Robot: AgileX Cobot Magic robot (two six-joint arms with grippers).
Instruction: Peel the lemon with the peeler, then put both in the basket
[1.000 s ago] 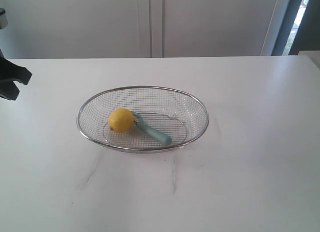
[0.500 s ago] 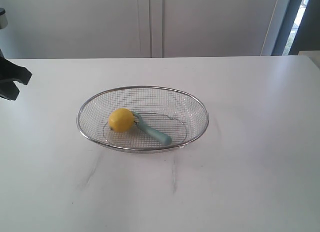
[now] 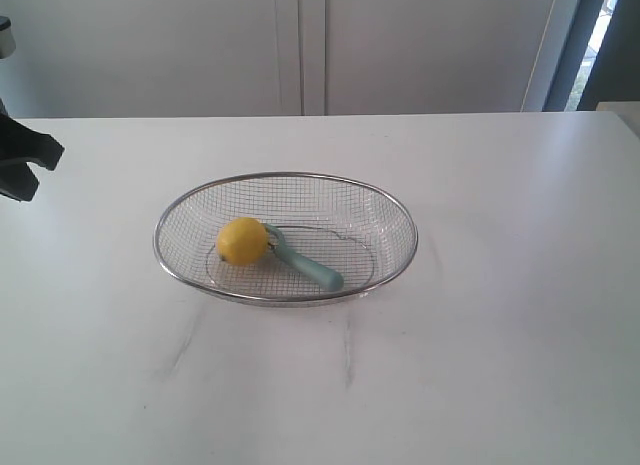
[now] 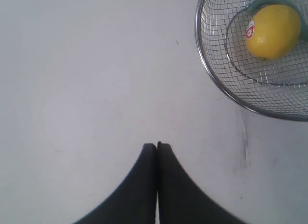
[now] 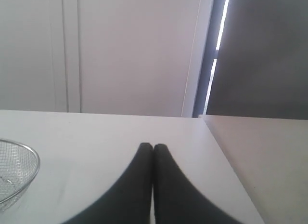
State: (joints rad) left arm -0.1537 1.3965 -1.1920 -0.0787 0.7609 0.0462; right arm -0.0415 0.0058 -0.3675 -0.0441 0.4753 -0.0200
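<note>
The yellow lemon (image 3: 242,241) lies inside the wire-mesh basket (image 3: 400,213) in the middle of the white table. The teal peeler (image 3: 308,266) rests beside the lemon in the basket, its head touching the fruit. The left wrist view shows the lemon (image 4: 273,31) with a small sticker, inside the basket (image 4: 211,77). My left gripper (image 4: 157,146) is shut and empty, hanging over bare table away from the basket. Part of the left arm (image 3: 25,155) shows at the far left edge. My right gripper (image 5: 153,147) is shut and empty too, with the basket's rim (image 5: 34,159) off to one side.
White cabinet doors (image 3: 300,45) stand behind the table. The table's right edge (image 5: 226,156) runs close beside the right gripper, with a beige surface (image 5: 260,50) beyond it. Faint grey scuffs (image 3: 348,350) mark the tabletop in front of the basket.
</note>
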